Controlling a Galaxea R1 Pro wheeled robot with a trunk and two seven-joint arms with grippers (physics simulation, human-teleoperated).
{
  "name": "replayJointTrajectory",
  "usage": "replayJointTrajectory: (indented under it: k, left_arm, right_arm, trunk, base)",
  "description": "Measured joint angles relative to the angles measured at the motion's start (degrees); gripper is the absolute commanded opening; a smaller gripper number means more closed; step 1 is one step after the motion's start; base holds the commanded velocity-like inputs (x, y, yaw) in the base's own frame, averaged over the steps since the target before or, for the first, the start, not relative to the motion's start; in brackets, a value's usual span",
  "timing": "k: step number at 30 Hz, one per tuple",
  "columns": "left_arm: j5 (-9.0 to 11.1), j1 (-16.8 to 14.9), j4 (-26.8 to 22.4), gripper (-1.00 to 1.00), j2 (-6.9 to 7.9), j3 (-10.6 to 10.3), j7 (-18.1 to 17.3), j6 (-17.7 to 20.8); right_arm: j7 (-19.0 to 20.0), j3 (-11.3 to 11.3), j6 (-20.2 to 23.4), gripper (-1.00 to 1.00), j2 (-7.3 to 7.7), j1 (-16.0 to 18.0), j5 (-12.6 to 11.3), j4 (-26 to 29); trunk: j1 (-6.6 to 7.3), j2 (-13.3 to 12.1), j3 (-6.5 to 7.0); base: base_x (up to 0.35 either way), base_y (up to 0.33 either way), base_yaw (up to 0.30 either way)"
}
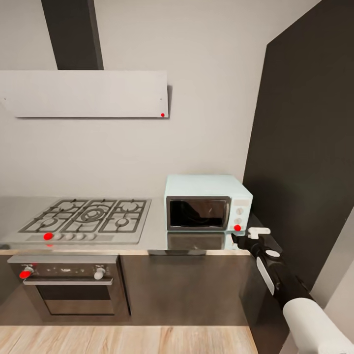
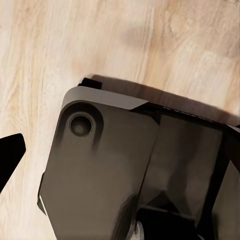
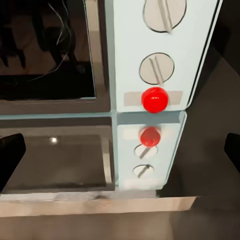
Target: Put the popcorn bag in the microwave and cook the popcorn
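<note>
Microwave (image 1: 207, 202) door shut; right pincer (image 1: 244, 238) released just before its red button (image 3: 154, 99), could miss sideways.

No text, brand or number I can read anywhere, microwave (image 1: 208, 202) knob panel at centre right unlettered, stove (image 1: 84, 217) knobs at lower left bare, range hood (image 1: 84, 93) at upper left unmarked

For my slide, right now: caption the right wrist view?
Right claw open before the microwave control panel, red button right of centre.
</note>
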State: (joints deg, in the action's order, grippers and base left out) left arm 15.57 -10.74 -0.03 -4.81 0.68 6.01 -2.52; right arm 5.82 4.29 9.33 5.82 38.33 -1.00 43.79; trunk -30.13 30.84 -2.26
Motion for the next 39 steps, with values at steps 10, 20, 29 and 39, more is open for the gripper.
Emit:
replayJointTrajectory:
  k: [10, 20, 29, 39]
  left_arm:
    - [0.0, 0.0, 0.0, 1.0, 0.07, 0.0, 0.0, 0.0]
    - [0.0, 0.0, 0.0, 1.0, 0.08, 0.1, 0.0, 0.0]
    - [0.0, 0.0, 0.0, 1.0, 0.08, 0.0, 0.0, 0.0]
    - [0.0, 0.0, 0.0, 1.0, 0.0, 0.0, 0.0, 0.0]
  right_arm:
    - [0.1, 0.1, -1.3, 1.0, 0.24, 0.0, 0.0, -0.8]
    - [0.2, 0.0, -1.3, 1.0, 0.85, 0.0, 0.2, -3.5]
    - [0.4, 1.3, -1.4, 1.0, 0.97, 0.0, 0.1, -3.8]
    - [0.4, 1.7, -2.9, 1.0, 1.06, 0.0, 0.3, -6.5]
  trunk:
    - [0.0, 0.0, 0.0]
    - [-0.01, 0.0, 0.0]
    - [-0.02, 0.0, 0.0]
    - [-0.01, 0.0, 0.0]
  base:
    - [0.141, 0.0, 0.0]
    - [0.097, 0.0, 0.0]
    - [0.02, 0.0, 0.0]
    - [0.01, 0.0, 0.0]
